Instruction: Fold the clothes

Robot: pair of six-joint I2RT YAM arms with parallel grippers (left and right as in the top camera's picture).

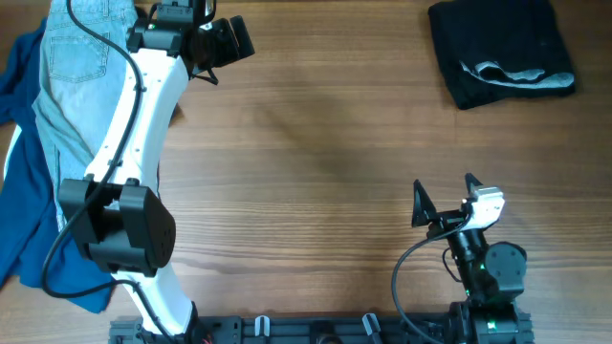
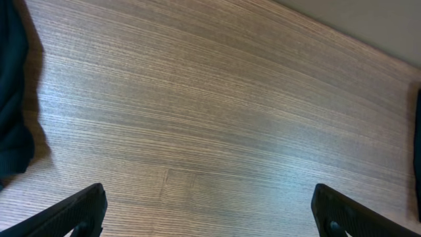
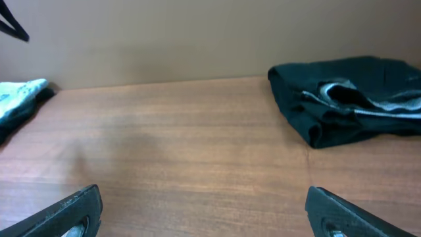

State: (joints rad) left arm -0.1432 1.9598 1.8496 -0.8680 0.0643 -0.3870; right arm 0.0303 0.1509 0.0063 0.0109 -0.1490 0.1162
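Overhead shows the shorts point(image 1: 502, 48) lying as a compact bundle at the far right corner of the table point(image 1: 316, 143), ahead of the right gripper point(image 1: 445, 196) and a little to its right, their longer side running across the table. That gripper stands wide open and empty near the front edge. The left gripper point(image 1: 234, 40), also spread wide with nothing in it, hovers far left just beside the denim point(image 1: 81, 48), so the right arm is nearer the shorts

light-blue denim point(image 1: 67, 86) overlaps deep blue cloth point(image 1: 24, 220) on wooden table point(image 1: 316, 143)
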